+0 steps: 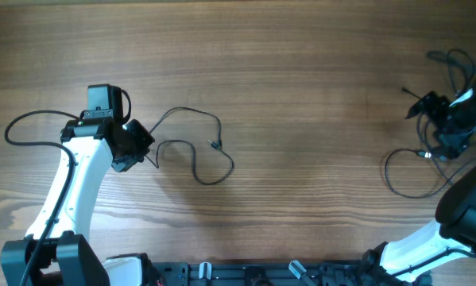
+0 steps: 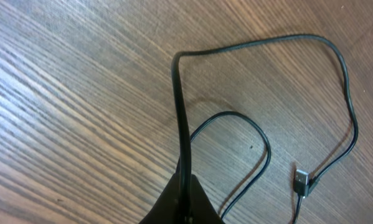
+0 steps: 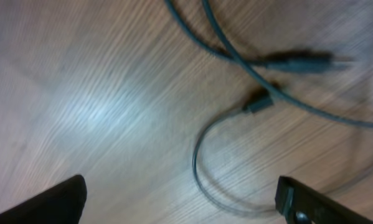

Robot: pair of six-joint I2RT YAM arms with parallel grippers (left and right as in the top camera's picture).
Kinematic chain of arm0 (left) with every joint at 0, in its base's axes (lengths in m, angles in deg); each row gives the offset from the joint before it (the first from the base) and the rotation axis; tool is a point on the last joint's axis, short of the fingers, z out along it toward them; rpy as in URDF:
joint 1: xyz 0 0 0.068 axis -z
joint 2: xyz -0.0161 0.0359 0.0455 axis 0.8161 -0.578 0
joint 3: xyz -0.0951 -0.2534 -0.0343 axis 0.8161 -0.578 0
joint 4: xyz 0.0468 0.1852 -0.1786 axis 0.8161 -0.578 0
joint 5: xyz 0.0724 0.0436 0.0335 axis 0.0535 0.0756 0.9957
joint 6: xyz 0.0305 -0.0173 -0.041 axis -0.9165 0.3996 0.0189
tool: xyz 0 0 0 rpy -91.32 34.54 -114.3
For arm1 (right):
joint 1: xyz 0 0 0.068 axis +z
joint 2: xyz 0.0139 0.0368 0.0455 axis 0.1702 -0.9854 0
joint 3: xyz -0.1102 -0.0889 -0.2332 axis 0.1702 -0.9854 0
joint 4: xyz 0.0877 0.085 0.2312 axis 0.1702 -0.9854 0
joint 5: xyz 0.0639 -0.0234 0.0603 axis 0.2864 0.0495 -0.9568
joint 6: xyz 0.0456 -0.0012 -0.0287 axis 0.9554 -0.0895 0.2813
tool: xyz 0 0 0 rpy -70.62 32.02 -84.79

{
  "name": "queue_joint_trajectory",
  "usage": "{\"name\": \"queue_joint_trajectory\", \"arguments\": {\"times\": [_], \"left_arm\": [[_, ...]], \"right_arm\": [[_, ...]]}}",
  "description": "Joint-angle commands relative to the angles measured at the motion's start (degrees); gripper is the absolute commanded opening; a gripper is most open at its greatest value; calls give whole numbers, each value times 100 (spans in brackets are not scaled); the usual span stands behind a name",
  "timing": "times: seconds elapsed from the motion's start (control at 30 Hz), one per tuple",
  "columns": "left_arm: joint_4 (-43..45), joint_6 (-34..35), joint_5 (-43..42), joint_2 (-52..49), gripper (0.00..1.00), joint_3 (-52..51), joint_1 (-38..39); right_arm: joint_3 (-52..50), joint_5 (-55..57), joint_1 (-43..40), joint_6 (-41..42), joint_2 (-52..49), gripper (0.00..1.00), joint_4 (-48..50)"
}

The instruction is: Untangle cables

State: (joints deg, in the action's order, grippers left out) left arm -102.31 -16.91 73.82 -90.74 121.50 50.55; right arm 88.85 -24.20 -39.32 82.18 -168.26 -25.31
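left claw (image 2: 184, 208) clamped on cable (image 2: 181, 106) | right claw (image 3: 180, 185) spread wide, holding nothing

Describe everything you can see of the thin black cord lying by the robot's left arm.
The thin black cord looks like smooth rubbery plastic and lies in loose open loops on the wooden table. One stretch rises off the wood into the left gripper, which appears closed on it. A wide arc curves round to a small silvery plug lying flat; a smaller loop sits inside that arc.
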Motion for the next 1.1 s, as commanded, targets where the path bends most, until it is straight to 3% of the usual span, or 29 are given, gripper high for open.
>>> {"name": "queue_joint_trajectory", "arguments": {"times": [0.0, 0.1, 0.43, 0.47, 0.53, 0.7, 0.9, 1.07], "left_arm": [[-7, 31, -33, 66, 4, 15, -9], [-28, 33, -35, 66, 4, 15, -9], [-52, 33, -74, 66, 4, 15, -9], [-55, 33, -74, 66, 4, 15, -9], [-57, 33, -74, 66, 4, 15, -9], [-59, 33, -74, 66, 4, 15, -9], [-61, 33, -74, 66, 4, 15, -9], [-76, 33, -74, 66, 4, 15, -9]], "right_arm": [[-850, 129, 52, 133, -83, 90, 914], [-1272, 136, 74, 164, -83, 78, 1600], [-2039, 820, 284, 885, -83, 70, 2465], [-2100, 817, 315, 894, -83, 64, 2529], [-2175, 820, 385, 929, -83, 41, 2588], [-2175, 817, 461, 925, -83, 18, 2583], [-2175, 811, 461, 922, -83, 5, 2535], [-2024, -234, 461, 636, -22, 4, 2413]]}}
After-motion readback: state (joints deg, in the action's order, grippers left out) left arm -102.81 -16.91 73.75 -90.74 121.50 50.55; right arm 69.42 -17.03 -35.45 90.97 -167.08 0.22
